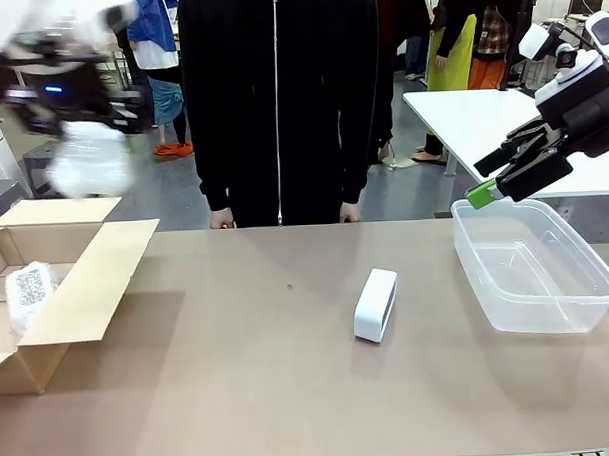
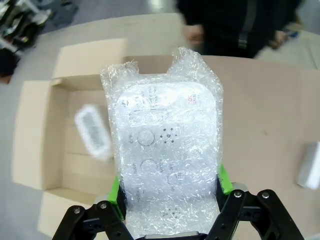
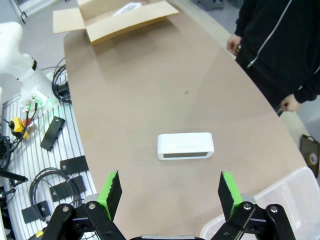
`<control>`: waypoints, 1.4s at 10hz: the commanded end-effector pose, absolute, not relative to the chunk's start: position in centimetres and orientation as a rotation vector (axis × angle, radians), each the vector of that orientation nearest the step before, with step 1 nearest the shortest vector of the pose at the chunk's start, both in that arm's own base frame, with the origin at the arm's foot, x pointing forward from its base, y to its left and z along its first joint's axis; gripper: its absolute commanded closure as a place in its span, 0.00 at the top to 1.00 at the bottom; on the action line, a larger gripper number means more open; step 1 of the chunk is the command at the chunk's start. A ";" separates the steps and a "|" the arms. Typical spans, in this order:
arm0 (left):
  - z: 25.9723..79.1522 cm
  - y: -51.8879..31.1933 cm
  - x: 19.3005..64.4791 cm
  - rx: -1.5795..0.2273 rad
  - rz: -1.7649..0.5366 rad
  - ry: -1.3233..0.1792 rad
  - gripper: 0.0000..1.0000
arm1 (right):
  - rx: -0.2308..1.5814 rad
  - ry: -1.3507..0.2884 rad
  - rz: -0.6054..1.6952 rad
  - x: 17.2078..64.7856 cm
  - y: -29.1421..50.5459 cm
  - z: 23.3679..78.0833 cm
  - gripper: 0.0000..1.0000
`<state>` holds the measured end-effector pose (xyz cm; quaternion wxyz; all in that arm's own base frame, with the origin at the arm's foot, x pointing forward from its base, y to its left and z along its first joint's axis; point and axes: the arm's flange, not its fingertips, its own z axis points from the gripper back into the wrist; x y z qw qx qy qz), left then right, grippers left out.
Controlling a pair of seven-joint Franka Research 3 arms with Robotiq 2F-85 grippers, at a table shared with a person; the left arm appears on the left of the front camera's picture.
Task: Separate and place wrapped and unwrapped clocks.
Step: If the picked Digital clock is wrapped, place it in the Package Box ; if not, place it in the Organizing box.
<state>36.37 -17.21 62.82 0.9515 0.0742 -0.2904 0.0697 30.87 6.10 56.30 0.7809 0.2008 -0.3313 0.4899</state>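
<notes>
The robot's left hand [image 2: 170, 185] sits right under its wrist camera, its green pads clamped on the lower sides of a bubble-wrapped clock [image 2: 162, 145]. That bundle stands up between the fingers, and a pale face with round buttons shows through the wrap. In the front view this hand and its load are blurred, raised above the far left of the worktop [image 1: 239, 370].

Below and behind the held bundle lies an open cardboard box [image 2: 35, 130] at the left end of the worktop, its flaps spread. A second wrapped clock [image 1: 29, 293] lies inside it, showing a dark speckled face.

The robot's right hand [image 3: 169, 192] has its jaws spread wide with nothing between them. It hangs in the air over the right part of the worktop, above the far left corner of a clear plastic tub [image 1: 553, 317].

Past the right hand's fingers, the bare white clock [image 1: 375, 305] lies alone on the brown surface. It sits a little right of the middle, just left of the tub and apart from it, and well away from the box.

At the far edge stands a person in a black zipped jacket [image 1: 277, 99], with fingertips resting at the rim of the worktop.
</notes>
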 end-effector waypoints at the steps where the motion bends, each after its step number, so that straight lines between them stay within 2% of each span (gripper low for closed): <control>1: 61.8 -9.2 36.8 0.262 0.182 -0.585 0.81 | 0.462 -0.726 1.068 31.1 6.2 56.2 1.00; 3: 58.6 -1.3 37.9 0.358 0.344 -0.511 0.81 | 0.462 -0.726 1.068 31.1 6.2 56.2 1.00; 6: 53.8 3.9 37.6 0.343 0.341 -0.431 0.81 | 0.462 -0.726 1.068 31.1 6.2 56.2 1.00; 12: 48.4 5.7 40.0 0.347 0.296 -0.532 0.81 | 0.462 -0.726 1.068 31.1 6.2 56.2 1.00; 14: 46.0 5.4 41.2 0.354 0.299 -0.502 0.81 | 0.462 -0.726 1.068 31.1 6.2 56.2 1.00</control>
